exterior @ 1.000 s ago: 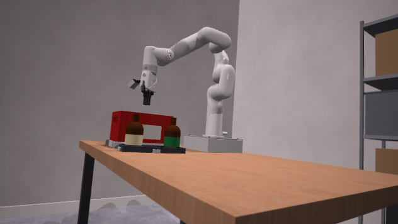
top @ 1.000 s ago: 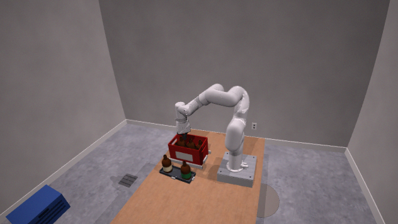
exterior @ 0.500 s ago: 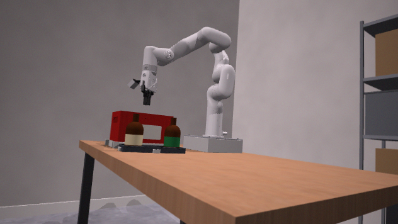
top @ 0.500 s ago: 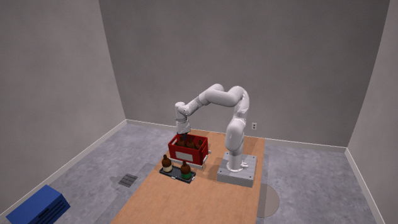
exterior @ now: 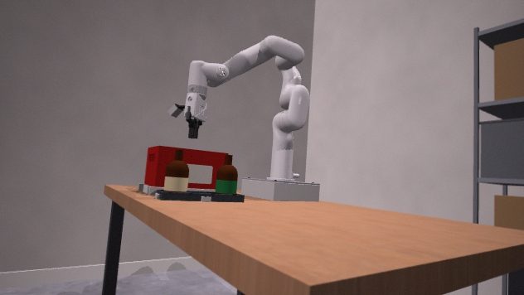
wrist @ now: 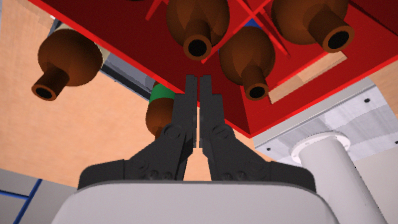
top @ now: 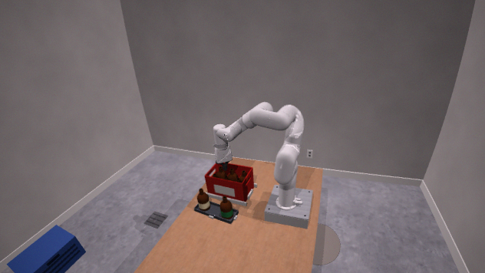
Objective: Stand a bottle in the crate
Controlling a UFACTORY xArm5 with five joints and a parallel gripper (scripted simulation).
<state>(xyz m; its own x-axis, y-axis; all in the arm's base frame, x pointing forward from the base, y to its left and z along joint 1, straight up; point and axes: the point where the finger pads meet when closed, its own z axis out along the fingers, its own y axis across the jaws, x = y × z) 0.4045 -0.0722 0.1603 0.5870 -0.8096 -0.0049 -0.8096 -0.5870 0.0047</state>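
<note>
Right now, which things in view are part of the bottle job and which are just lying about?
Part of the job:
red crate with bottles in its cells
dark tray
cream-label bottle and green-label bottle upright on the tray
gripper, jaws shut, holding nothing, above the crate

Lying about:
blue box on the floor
shelf rack with boxes
floor grate
</note>
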